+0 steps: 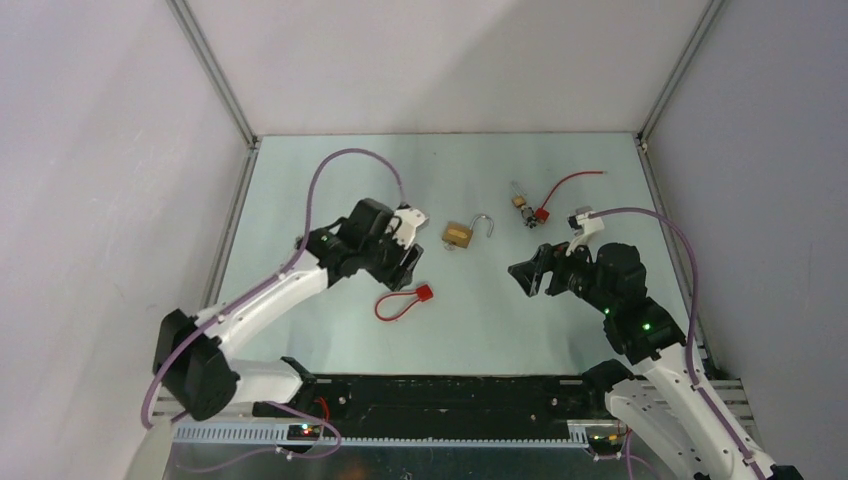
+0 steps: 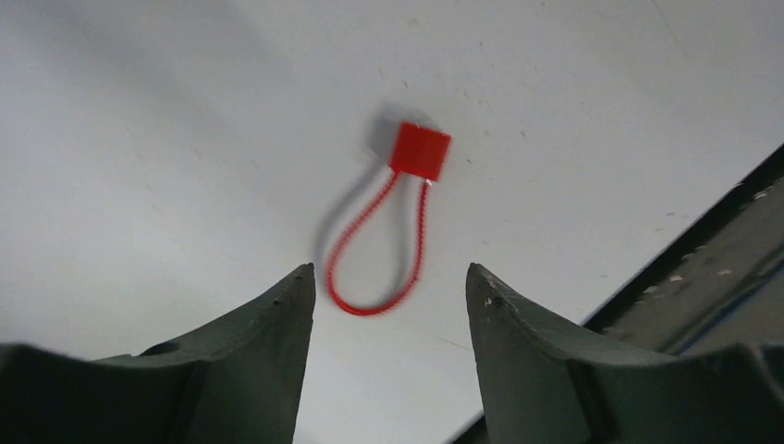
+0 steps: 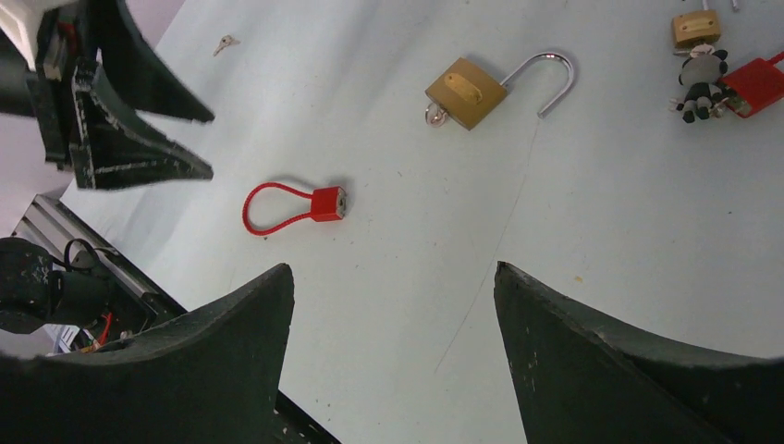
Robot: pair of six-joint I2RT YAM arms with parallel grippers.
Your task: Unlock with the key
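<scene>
Bench (image 1: 480, 330) inspected from three views. We find the padlock (image 1: 458, 235) lying flat at the centre of the top view, its shackle (image 1: 486, 224) open and free at one end.

Key (image 3: 433, 115): in the right wrist view we note a small silvery stub at the padlock's lower-left end, touching the body. We take this for the key, though it is too small to confirm that it sits in the keyhole. A key-shaped scrap (image 3: 225, 43) lies on the bench in the upper left of that view, beyond the left jaws.

Left jaws: open, nothing between them. They hang left of the padlock, apart from it, with a red tag (image 2: 421, 151) and its loop (image 2: 370, 268) ahead of them.

Right jaws: open and empty, at the right of the top view, well apart from the padlock.

A second tag (image 1: 543, 213) lies beside a cluster (image 1: 522, 205) of small metal parts in the upper right.
</scene>
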